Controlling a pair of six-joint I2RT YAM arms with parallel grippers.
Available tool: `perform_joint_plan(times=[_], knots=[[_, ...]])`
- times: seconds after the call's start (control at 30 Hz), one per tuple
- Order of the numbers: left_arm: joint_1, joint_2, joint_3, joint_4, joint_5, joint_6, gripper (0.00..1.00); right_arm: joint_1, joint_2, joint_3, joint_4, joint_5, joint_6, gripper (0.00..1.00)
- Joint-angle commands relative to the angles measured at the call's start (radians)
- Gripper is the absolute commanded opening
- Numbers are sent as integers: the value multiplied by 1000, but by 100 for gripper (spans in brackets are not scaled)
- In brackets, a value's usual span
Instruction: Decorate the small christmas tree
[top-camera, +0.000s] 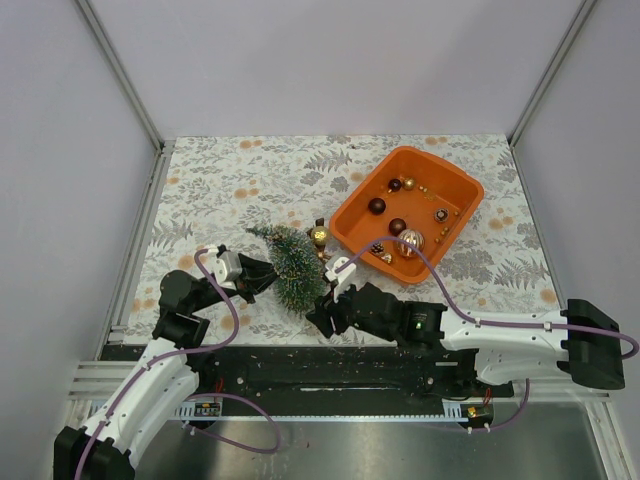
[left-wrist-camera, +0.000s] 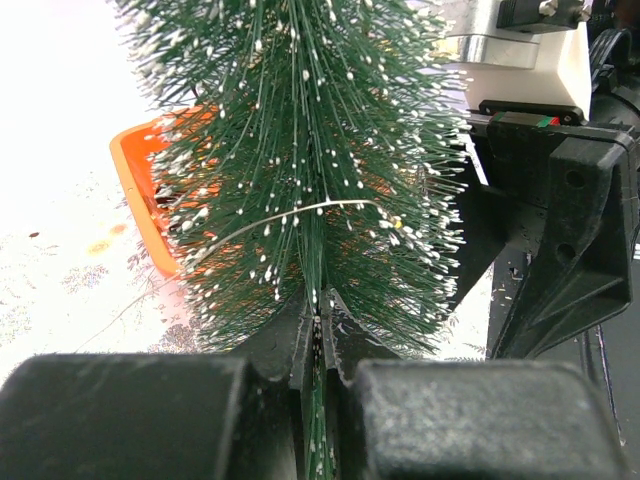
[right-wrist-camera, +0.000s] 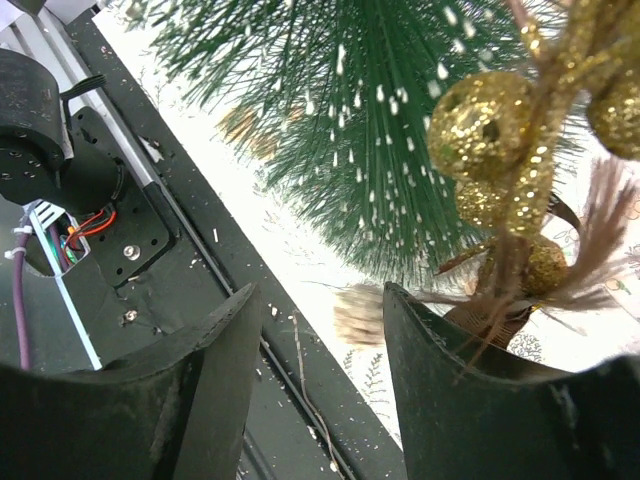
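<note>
In the left wrist view, most of the tub (left-wrist-camera: 135, 190) hides behind the tree (left-wrist-camera: 320, 200).

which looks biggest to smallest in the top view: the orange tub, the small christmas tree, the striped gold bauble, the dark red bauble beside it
1. orange tub
2. small christmas tree
3. striped gold bauble
4. dark red bauble, clearly smaller than the striped one

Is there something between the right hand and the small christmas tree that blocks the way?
Only a gold glitter sprig, which lies against the branches of the small christmas tree, just past the right hand, whose jaws stand open. Nothing else visible stands between them. The left hand is shut on the tree.
</note>
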Motion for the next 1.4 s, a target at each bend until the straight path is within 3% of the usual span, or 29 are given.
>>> perform_joint_plan(times=[0.0, 0.27, 0.37, 0.5, 0.93, 1.03, 1.17, 1.2, 1.23, 1.37], knots=[[-2, 2, -20, -14, 16, 13, 8, 6, -32, 9, 15, 53, 3, 61], [-3, 0, -21, -53, -2, 38, 10, 17, -109, -2, -6, 49, 8, 61], [-3, -1, -17, -86, -14, 58, 18, 18, -133, 4, -34, 38, 15, 61], [-2, -6, -11, -118, -21, 70, 37, 29, -155, 27, -87, 33, 20, 61], [-2, -80, 49, -291, -17, 143, 48, 57, -256, 52, -236, 55, 35, 65], [0, -110, 70, -363, -4, 188, 69, 58, -274, 50, -244, 69, 35, 65], [0, -144, 95, -438, 6, 228, 73, 58, -284, 54, -258, 87, 32, 65], [-2, -149, 106, -472, 12, 243, 93, 58, -288, 54, -261, 93, 32, 65], [-2, -156, 118, -492, 16, 264, 99, 58, -293, 52, -262, 99, 34, 65], [0, -172, 166, -619, 19, 329, 99, 58, -331, 46, -278, 145, 38, 67]])
